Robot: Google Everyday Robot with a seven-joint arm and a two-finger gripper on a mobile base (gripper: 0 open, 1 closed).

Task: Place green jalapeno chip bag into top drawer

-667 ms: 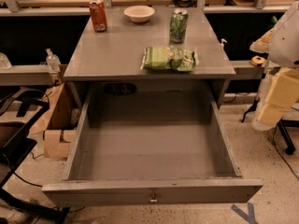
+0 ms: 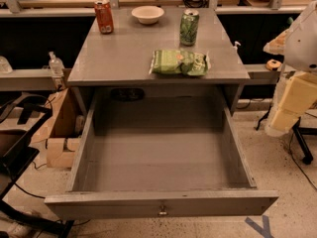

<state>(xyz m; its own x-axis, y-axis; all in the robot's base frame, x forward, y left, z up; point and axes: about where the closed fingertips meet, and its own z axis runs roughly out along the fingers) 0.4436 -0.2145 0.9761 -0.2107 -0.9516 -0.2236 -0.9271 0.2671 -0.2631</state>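
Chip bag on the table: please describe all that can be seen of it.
The chip bag is a small green foil pack with pale print and whitish crimped ends, crinkled. It lies flat near the front edge of the table, in front of the can, not touching it. The tool hangs far right, apart.

A grey table (image 2: 124,58) stands in a workshop. At its back edge are a red drinks can (image 2: 103,17) on the left, a white bowl (image 2: 147,14) in the middle and an upright green drinks can (image 2: 189,28) on the right. A clear plastic bottle (image 2: 55,63) sits on a ledge to the left, above a cardboard box (image 2: 62,133). Blue tape (image 2: 260,226) marks the speckled floor. The gripper (image 2: 290,105) hangs at the right edge, beside the table.
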